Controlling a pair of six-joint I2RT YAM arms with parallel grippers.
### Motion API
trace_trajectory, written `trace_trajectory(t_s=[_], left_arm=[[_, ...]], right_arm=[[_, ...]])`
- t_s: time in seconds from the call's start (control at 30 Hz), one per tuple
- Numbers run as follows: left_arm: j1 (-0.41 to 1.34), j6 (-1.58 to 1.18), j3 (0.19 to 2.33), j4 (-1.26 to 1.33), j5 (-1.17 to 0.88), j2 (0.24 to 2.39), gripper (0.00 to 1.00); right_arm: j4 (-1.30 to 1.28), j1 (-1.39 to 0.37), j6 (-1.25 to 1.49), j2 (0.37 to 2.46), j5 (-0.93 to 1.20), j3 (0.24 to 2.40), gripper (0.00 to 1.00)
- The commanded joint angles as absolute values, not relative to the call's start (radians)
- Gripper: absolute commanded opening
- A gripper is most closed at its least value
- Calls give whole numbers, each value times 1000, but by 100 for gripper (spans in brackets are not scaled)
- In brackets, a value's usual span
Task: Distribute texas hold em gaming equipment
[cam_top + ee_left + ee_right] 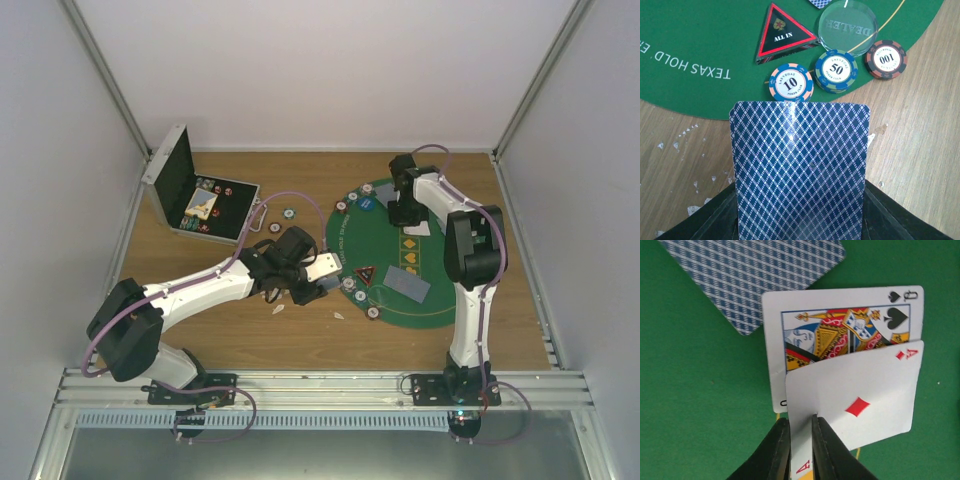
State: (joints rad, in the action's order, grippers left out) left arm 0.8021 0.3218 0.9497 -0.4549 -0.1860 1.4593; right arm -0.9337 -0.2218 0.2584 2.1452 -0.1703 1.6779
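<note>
Top: left gripper at 9 o'clock edge of mat, right gripper near 12.
Left wrist: jaws clamped on blue-backed card, long axis toward 12, 10 chip beyond.
Right wrist: jaws release ace of diamonds over queen.

I'm looking into a robotics lab test cell. Plain white panel walls held in aluminium frame posts close off the left, right and far sides of a wooden bench. The left arm and right arm are bolted to a slotted metal rail along its near edge.
</note>
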Motion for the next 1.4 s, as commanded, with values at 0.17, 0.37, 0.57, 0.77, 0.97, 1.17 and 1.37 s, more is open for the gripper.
trace_trajectory(t_s=[0.17,0.37,0.57,0.77,0.97,1.17,1.37], left_arm=[[798,314,940,-403,-192,1439,56],[798,315,940,-405,-184,1436,56],[798,316,942,-405,-187,1435,56],[798,314,945,-400,-198,1437,56],[798,315,942,-399,-200,1434,56],[798,313,942,-398,-207,1434,56],[798,314,942,-398,-207,1432,56]], right_arm=[[-936,-226,304,2119,-25,1703,31],[-888,-217,300,1992,132,1618,49],[-707,-205,251,1762,460,1350,66],[-595,-243,226,1608,782,1100,70],[-520,-329,261,1553,888,1000,73],[-525,-395,259,1598,859,1019,74],[-554,-433,239,1650,843,1061,73]])
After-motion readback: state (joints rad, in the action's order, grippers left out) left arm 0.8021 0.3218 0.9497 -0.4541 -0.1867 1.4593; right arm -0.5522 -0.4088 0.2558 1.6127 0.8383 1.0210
